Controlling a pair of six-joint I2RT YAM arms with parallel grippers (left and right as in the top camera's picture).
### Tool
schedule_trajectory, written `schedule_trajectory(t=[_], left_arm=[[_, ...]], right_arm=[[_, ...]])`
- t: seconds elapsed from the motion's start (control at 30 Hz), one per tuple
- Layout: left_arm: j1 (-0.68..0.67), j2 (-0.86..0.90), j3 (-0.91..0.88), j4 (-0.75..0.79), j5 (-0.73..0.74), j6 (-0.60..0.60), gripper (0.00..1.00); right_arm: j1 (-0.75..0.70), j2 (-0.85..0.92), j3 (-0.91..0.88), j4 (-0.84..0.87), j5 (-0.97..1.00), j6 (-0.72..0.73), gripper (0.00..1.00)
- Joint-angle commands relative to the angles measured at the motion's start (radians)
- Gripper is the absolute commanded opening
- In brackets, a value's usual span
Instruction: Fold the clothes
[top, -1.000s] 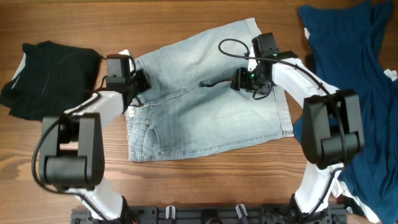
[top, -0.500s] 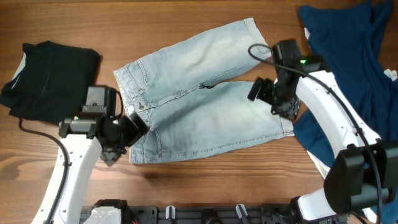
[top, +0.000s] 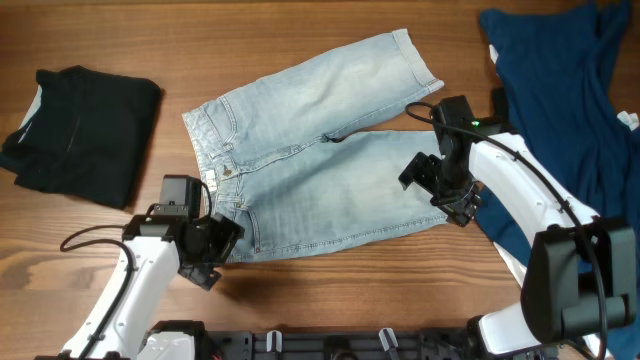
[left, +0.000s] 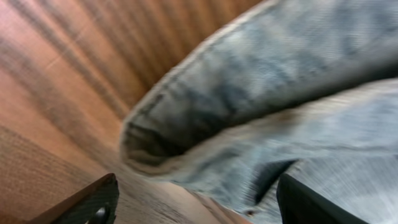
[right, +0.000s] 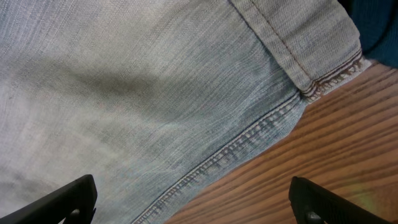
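Light-blue denim shorts (top: 320, 160) lie spread flat on the wooden table, waistband to the left, legs to the right. My left gripper (top: 213, 252) hovers at the waistband's near corner, open and empty; its wrist view shows the blurred waistband edge (left: 236, 106). My right gripper (top: 440, 190) is over the near leg's hem corner, open and empty; its wrist view shows the side seam and hem (right: 249, 134). A black garment (top: 80, 135) lies far left. A navy garment (top: 570, 130) lies far right.
Bare wood table (top: 330, 285) runs along the front edge below the shorts. The navy garment lies right beside the near leg's hem. A white label (top: 630, 122) shows at the navy garment's right edge.
Both arms have come toward the shorts' near edge. My left gripper moved down to the near waistband corner. My right gripper moved right and down to the near leg's hem corner.
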Motion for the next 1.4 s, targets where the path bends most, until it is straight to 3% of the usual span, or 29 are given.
schedule_trajectory(t=[0.0, 0.1, 0.13, 0.3, 0.47, 0.53, 0.6, 0.67, 0.77, 1.1, 1.2, 1.23, 1.33, 1.37], left_arm=[[-0.002, -0.002, -0.027, 0.018, -0.023, -0.057, 0.76], [-0.002, -0.002, -0.027, 0.03, -0.042, -0.1, 0.41], [-0.002, -0.002, -0.027, 0.034, -0.046, -0.103, 0.4], [-0.002, 0.014, -0.027, 0.078, -0.068, -0.104, 0.41], [0.002, 0.026, -0.027, 0.061, -0.067, -0.103, 0.54], [0.029, 0.026, -0.027, 0.039, -0.06, -0.08, 0.52], [0.074, 0.027, -0.027, -0.001, -0.125, 0.057, 0.5], [0.097, 0.027, -0.027, -0.036, -0.142, 0.063, 0.48], [0.098, 0.027, -0.027, -0.018, -0.155, 0.063, 0.38], [0.096, 0.027, -0.122, 0.123, -0.103, 0.114, 0.52], [0.096, 0.027, -0.122, 0.123, -0.04, 0.115, 0.52], [0.096, 0.027, -0.122, 0.124, -0.041, 0.116, 0.46], [0.096, 0.027, -0.122, 0.128, -0.04, 0.115, 0.04], [0.096, 0.027, -0.122, 0.127, -0.04, 0.116, 0.04]], right_arm=[[-0.006, -0.001, -0.01, 0.002, -0.012, 0.018, 1.0], [-0.006, -0.001, -0.01, -0.004, -0.05, 0.011, 1.0], [-0.006, -0.001, -0.01, -0.008, -0.055, 0.011, 1.0], [-0.006, -0.002, -0.01, -0.029, -0.055, 0.012, 1.0], [-0.006, -0.019, -0.01, -0.045, -0.055, 0.011, 1.0], [-0.006, -0.03, -0.01, -0.053, -0.055, 0.008, 1.0], [-0.006, -0.035, -0.01, -0.055, -0.055, 0.008, 1.0], [-0.006, -0.035, -0.01, -0.053, -0.055, 0.008, 1.0], [-0.006, -0.035, -0.01, -0.051, -0.055, 0.01, 1.0], [-0.006, -0.035, -0.01, -0.055, -0.02, 0.063, 1.0], [-0.006, -0.035, -0.01, -0.053, -0.02, 0.063, 1.0], [-0.006, -0.035, -0.01, -0.05, -0.021, 0.061, 1.0], [-0.006, -0.035, -0.01, -0.065, -0.014, 0.063, 1.0], [-0.006, -0.035, -0.01, -0.077, 0.003, 0.091, 1.0]])
